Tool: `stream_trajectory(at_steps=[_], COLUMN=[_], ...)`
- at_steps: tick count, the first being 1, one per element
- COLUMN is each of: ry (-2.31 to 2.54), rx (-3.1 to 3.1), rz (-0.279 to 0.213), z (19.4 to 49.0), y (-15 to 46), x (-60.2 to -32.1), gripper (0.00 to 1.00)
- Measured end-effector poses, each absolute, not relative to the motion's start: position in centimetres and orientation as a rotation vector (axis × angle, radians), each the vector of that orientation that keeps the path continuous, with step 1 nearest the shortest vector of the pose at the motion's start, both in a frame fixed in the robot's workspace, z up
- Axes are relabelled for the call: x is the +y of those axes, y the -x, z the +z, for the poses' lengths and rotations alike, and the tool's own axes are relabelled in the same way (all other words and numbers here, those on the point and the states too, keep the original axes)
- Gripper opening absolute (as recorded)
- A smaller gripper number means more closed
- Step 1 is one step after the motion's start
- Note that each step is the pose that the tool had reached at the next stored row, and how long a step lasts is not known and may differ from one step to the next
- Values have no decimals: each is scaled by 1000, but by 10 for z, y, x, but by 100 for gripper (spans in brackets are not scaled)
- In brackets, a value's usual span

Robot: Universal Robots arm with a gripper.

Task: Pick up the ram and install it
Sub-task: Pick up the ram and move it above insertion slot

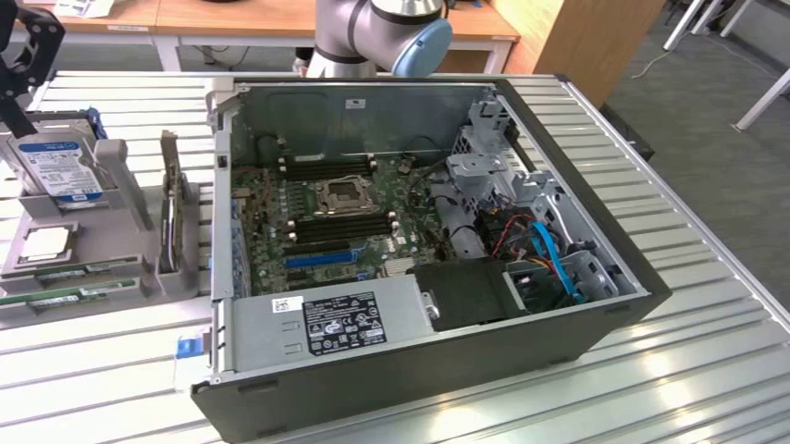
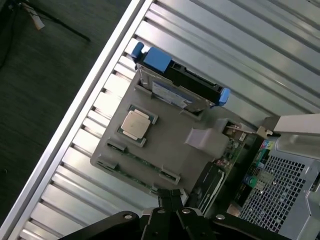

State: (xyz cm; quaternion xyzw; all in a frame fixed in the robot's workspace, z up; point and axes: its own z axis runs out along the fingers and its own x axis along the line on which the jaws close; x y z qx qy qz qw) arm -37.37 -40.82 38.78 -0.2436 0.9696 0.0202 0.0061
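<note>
So the gripper (image 2: 172,199) is hanging above the gray parts holder (image 1: 124,153), off at the exterior view's left of the open PC case (image 1: 580,324). Its fingers are pinched right together with nothing between them. The ram (image 1: 68,298) (image 2: 142,164) is standing on its long edge in its slot along the holder's near edge, not touched, and the fingertips look to be still high above the holder. The same holder has a CPU (image 2: 136,123) lying flat and a hard drive (image 1: 55,171) standing at the far end.
</note>
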Motion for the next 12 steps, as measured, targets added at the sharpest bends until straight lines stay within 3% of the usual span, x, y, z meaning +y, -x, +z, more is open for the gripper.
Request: stream_trajectory(at_steps=[12], ry=[1004], rx=[2967], rz=[64], z=[388], y=[374], x=[-408], gripper=[10])
